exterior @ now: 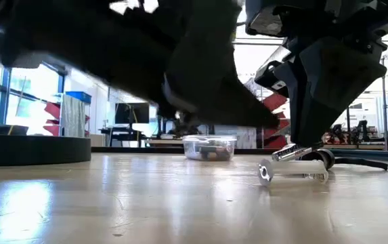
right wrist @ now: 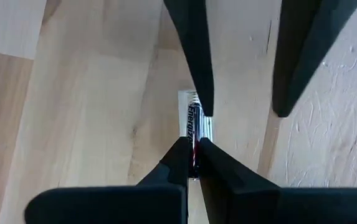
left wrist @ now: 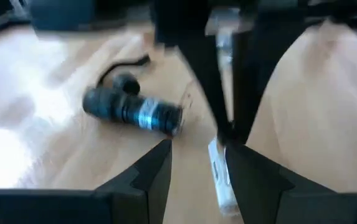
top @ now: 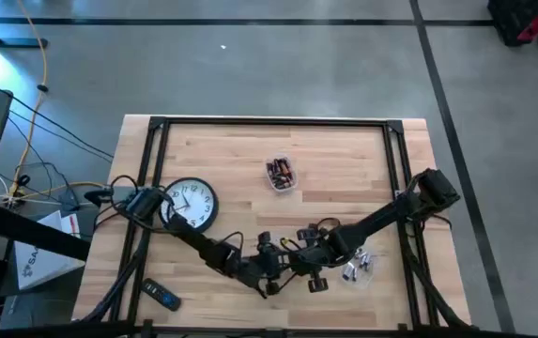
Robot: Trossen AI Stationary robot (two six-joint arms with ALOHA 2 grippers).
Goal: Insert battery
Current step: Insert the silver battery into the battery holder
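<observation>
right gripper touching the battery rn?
Touching. In the right wrist view the right gripper has both fingers closed on the battery, no gap on either side, holding it over a white holder.

Low view: both arms fill the upper frame as dark blur, and I can't separate them. The container behind is in full view, contents unreadable. Left wrist view is smeared; the flashlight shows no detail. Right wrist view: the battery is half hidden by the jaws pinching it, label cut off. High view: the grippers overlap, too small to sort.
</observation>
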